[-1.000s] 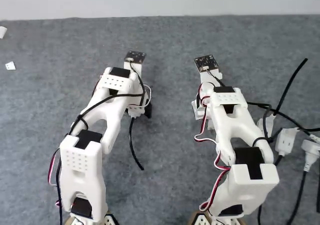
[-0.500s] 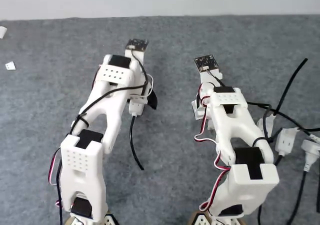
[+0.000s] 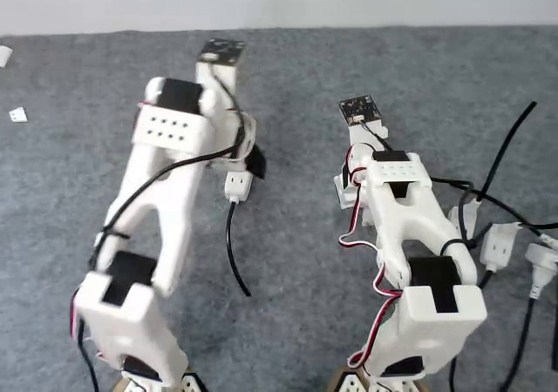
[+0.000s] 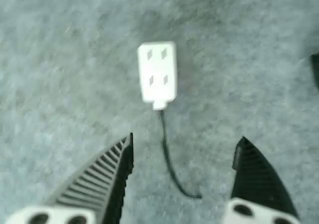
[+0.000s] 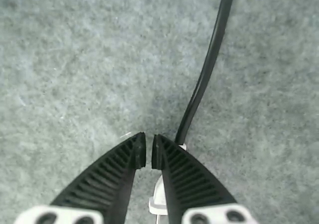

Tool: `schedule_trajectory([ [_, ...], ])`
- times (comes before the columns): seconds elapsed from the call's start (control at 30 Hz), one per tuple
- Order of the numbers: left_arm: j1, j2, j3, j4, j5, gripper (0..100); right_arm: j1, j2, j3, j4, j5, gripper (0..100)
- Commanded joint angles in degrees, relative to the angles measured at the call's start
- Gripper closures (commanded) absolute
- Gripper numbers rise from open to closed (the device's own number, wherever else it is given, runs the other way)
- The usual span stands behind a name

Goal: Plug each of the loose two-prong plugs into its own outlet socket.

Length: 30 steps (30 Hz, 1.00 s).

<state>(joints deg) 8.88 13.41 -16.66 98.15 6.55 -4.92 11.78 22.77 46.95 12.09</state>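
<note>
A white outlet block (image 3: 235, 185) with two pairs of slots lies on the grey carpet, and its black cord (image 3: 234, 253) trails toward the near edge. My left gripper (image 3: 251, 158) hangs just above and beyond it. In the left wrist view the outlet block (image 4: 157, 72) lies flat beyond my left gripper (image 4: 187, 139), which is open with nothing between its fingers. My right gripper (image 5: 148, 137) is shut low over the carpet, beside a black cord (image 5: 209, 64). A small white part (image 5: 158, 200) shows under its fingers.
White plugs (image 3: 500, 244) and another white connector (image 3: 540, 268) lie with black cables (image 3: 506, 157) at the right of the carpet, beside the right arm (image 3: 397, 200). Two small white scraps (image 3: 17, 114) sit at the far left.
The left arm has risen, lifting its gripper off the white outlet block, which now lies uncovered. The right arm has not moved.
</note>
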Motion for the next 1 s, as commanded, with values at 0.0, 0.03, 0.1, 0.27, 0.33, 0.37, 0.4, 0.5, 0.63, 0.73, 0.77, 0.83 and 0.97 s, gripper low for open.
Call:
schedule_trajectory([
  [0.0, -3.4, -8.5, 12.0, -7.5, -1.1, 70, -0.1, -0.6, -4.0, 0.3, 2.6, 96.5],
  [0.03, -4.6, -10.6, 17.2, -10.9, -2.0, 70, -0.1, -0.6, -4.6, 0.5, 2.7, 96.5],
  [0.1, -6.2, -15.9, 28.0, -18.9, -3.8, 70, -0.1, -0.6, -4.6, 0.5, 2.8, 96.5],
  [0.27, -10.2, -33.3, 50.7, -31.2, -4.6, 70, -0.2, -0.5, -4.6, 0.4, 2.9, 96.7],
  [0.33, -13.7, -38.5, 58.0, -33.1, -4.7, 70, -0.1, -0.4, -4.6, 0.4, 2.9, 96.9],
  [0.37, -16.2, -40.2, 61.1, -34.2, -4.8, 70, -0.1, -0.4, -4.6, 0.5, 2.9, 96.9],
  [0.4, -18.7, -41.4, 63.9, -35.6, -5.7, 70, 0.0, -0.5, -4.6, 0.6, 2.9, 96.9],
  [0.5, -24.6, -42.8, 70.5, -41.7, -9.9, 70, 1.2, -0.7, -4.8, 0.9, 2.9, 96.5],
  [0.63, -27.4, -42.7, 74.2, -48.4, -11.9, 70, 2.2, -5.8, -4.5, 4.4, 2.4, 96.5],
  [0.73, -29.2, -42.5, 74.7, -50.8, -12.8, 70, 1.9, -11.4, -1.0, 5.1, 2.3, 95.7],
  [0.77, -29.8, -42.3, 74.7, -50.9, -13.2, 70, 1.9, -13.0, 1.1, 3.8, 2.3, 94.4],
  [0.83, -31.0, -40.0, 74.2, -51.0, -13.8, 70, 1.9, -15.2, 4.6, 1.2, 2.4, 89.8],
  [0.97, -33.1, -30.5, 71.1, -54.2, -17.1, 70, 2.0, -15.7, 6.5, 0.0, 1.7, 86.8],
])
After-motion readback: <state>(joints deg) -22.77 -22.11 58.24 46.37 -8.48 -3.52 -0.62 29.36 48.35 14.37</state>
